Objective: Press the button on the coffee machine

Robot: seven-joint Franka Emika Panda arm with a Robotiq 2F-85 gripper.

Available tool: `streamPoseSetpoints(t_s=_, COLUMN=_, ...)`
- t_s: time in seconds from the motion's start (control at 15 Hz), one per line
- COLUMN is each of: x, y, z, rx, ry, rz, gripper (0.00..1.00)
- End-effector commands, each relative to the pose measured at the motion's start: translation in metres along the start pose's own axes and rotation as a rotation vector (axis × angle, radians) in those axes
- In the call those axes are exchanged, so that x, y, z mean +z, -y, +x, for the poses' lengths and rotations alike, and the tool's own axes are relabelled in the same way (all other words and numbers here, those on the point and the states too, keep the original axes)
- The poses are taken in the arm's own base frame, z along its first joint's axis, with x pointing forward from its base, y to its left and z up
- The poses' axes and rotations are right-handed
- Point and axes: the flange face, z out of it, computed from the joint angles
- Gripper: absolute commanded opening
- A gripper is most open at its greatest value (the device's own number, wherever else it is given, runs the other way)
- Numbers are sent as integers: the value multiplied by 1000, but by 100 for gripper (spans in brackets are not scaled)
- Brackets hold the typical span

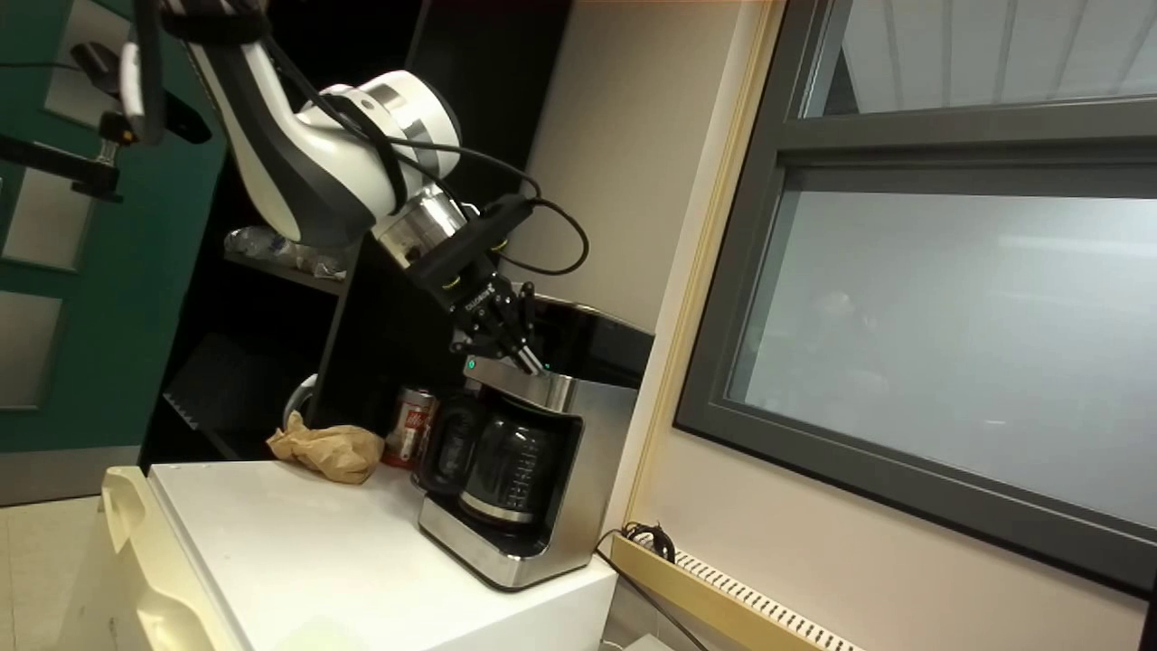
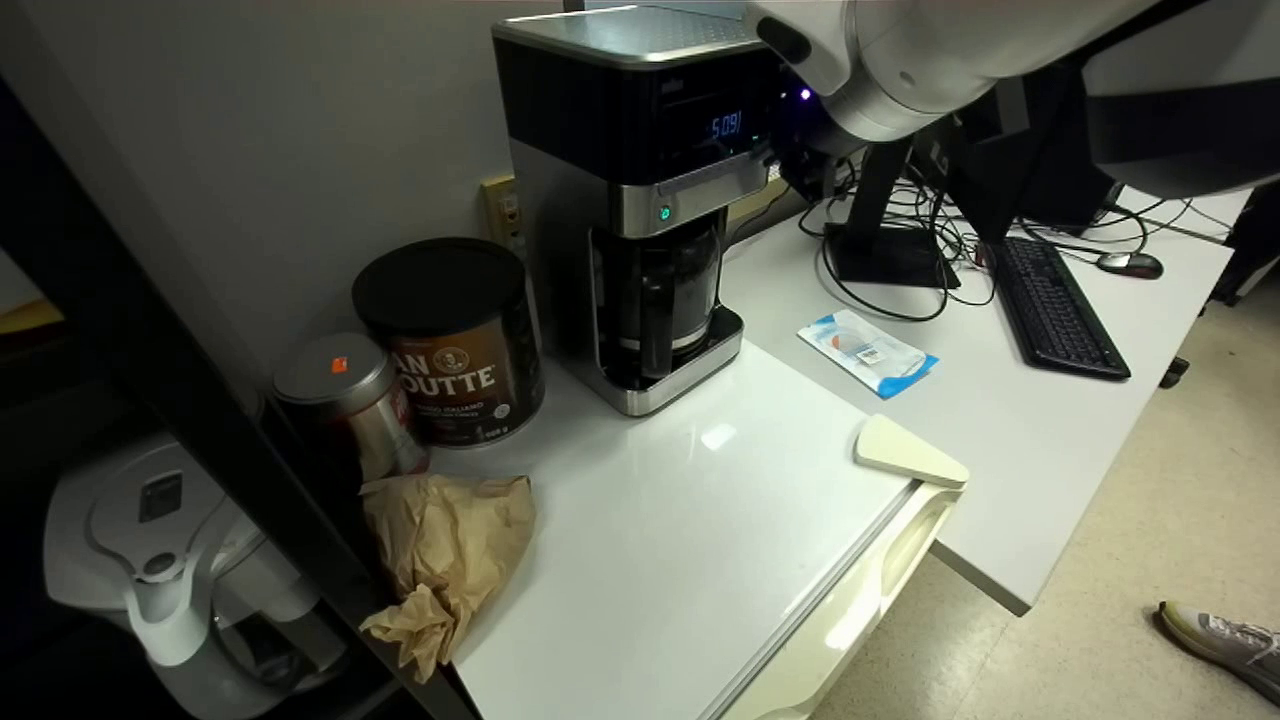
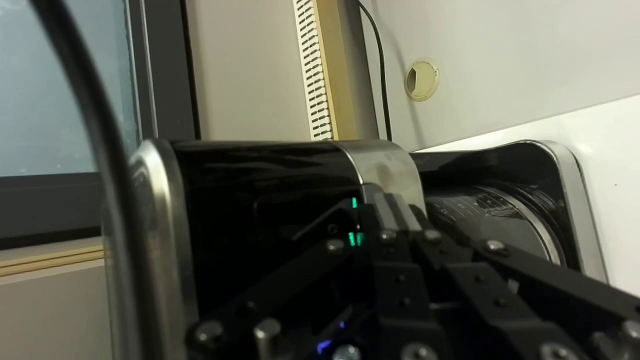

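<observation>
The coffee machine (image 1: 592, 452) stands on the white cabinet top, a black box with a silvery front band (image 2: 690, 195) and a dark glass carafe (image 2: 690, 285) beneath. On that band, a round button (image 2: 665, 213) glows green at the end nearer the carafe handle; it also appears as a green-lit button (image 1: 471, 363). My gripper (image 1: 531, 360) points down at the top of the band, away from this lit button. Its fingers are together with nothing between them. In the wrist view the gripper (image 3: 398, 212) overlaps the band and black panel; whether its tips touch is unclear.
A red can (image 1: 411, 425), a large dark coffee tin (image 2: 450, 345) and a crumpled paper bag (image 2: 450, 550) stand beside the machine. A wall with a window (image 1: 904, 344) is close behind it. A desk with a monitor stand and keyboard (image 2: 1055, 305) adjoins the cabinet.
</observation>
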Motion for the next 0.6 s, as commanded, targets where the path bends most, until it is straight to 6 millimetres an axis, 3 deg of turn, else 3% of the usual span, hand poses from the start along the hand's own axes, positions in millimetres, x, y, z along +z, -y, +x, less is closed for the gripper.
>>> streamPoseSetpoints(t_s=0.0, x=7, y=-5, z=9, rx=-14, ry=-14, rz=-6, gripper=2)
streamPoseSetpoints(t_s=0.27, x=5, y=-1, z=9, rx=-21, ry=-18, rz=-1, gripper=2)
streamPoseSetpoints(t_s=0.53, x=-10, y=9, z=3, rx=-58, ry=-40, rz=-16, gripper=2)
